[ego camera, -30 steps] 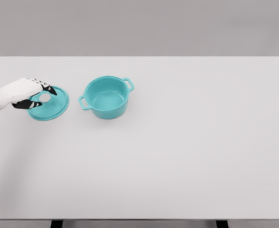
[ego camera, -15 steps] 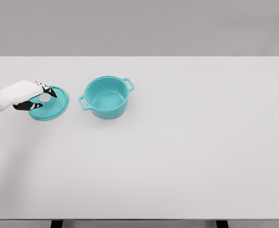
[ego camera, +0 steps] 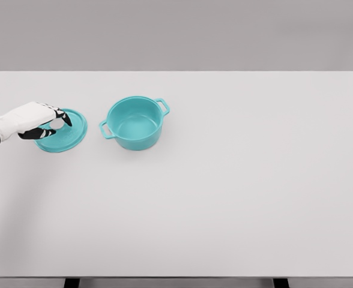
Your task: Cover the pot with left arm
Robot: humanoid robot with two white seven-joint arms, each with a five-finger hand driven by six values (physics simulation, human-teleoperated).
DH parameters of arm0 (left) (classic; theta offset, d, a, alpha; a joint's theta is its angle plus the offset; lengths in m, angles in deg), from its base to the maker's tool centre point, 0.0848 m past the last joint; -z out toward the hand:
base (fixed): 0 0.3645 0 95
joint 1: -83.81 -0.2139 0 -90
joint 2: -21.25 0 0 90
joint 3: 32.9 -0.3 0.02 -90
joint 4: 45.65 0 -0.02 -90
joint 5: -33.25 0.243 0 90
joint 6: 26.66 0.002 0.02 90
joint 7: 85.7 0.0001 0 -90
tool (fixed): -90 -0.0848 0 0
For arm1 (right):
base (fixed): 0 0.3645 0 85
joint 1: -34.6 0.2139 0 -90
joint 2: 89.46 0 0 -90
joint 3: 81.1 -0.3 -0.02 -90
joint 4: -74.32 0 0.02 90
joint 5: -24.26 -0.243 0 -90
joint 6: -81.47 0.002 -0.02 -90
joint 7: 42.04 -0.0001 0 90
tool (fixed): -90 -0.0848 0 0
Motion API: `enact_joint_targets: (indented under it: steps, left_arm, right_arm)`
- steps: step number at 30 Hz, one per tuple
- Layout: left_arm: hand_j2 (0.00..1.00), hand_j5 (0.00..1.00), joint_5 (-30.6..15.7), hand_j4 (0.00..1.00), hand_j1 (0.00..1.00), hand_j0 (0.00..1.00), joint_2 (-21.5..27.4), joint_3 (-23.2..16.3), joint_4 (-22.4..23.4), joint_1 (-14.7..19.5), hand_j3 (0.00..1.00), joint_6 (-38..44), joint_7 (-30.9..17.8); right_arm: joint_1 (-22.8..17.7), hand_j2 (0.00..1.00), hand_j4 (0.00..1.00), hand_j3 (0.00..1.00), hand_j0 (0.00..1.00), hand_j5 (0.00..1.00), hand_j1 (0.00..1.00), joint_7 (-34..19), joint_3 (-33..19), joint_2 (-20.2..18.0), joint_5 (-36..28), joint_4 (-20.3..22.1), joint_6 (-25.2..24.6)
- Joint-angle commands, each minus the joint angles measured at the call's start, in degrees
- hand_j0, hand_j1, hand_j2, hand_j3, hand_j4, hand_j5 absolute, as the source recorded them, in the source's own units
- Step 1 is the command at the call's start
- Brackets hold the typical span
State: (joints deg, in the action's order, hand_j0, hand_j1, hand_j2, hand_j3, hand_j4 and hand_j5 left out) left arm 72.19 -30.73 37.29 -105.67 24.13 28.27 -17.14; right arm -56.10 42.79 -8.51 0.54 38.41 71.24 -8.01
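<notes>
A big white counter (ego camera: 224, 198) is filling most of the head view. A blue-green pot (ego camera: 134, 122) is sitting on it, a bit left of the middle and toward the back. The pot is standing upright and open at the top, so its inside is showing. It has two little handles, one pointing to the back right and one to the front left.

The blue-green lid (ego camera: 63, 131) is lying flat on the counter just to the left of the pot. The two are near each other but not touching.

The left hand (ego camera: 37, 117) is coming in from the left edge and is reaching over the left part of the lid. Its fingers (ego camera: 60, 113) are curling around the white knob (ego camera: 56, 123) in the middle of the lid, with dark tips above it and the thumb below it. I cannot tell if they are squeezing the knob or only sitting close around it.
</notes>
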Motion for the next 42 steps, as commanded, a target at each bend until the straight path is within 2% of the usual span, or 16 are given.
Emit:
enact_joint_targets:
  steps: [1, 9, 26, 42]
  left_arm:
    - [0.55, 0.55, -0.26, 0.55, 0.55, 0.55, 0.04, 0.04, -0.01, 0.0, 0.55, 0.07, 0.0]
    - [0.49, 0.49, -0.35, 0.49, 0.49, 0.49, 0.04, 0.04, -0.1, 0.0, 0.49, 0.07, 0.0]
    - [0.49, 0.49, -1.14, 0.49, 0.49, 0.49, 1.18, 0.56, -0.89, 1.32, 0.49, 0.07, 0.35]
    - [0.47, 0.47, -1.67, 0.47, 0.47, 0.47, 3.73, 0.39, -8.98, 2.46, 0.47, 0.07, 0.35]
  right_arm:
    - [0.0, 1.0, 1.0, 1.0, 1.0, 1.0, 1.0, -0.01, 0.0, 0.0, 0.0, -0.08, 0.0]
    - [0.0, 1.0, 1.0, 1.0, 1.0, 1.0, 1.0, -0.01, 0.0, 0.0, 0.0, -0.08, 0.0]
    - [0.0, 1.0, 1.0, 1.0, 1.0, 1.0, 1.0, -0.01, 0.0, 0.0, 0.0, 0.01, 0.0]
    - [0.0, 1.0, 1.0, 1.0, 1.0, 1.0, 1.0, -0.01, 0.0, 0.0, 0.0, 0.01, 0.0]
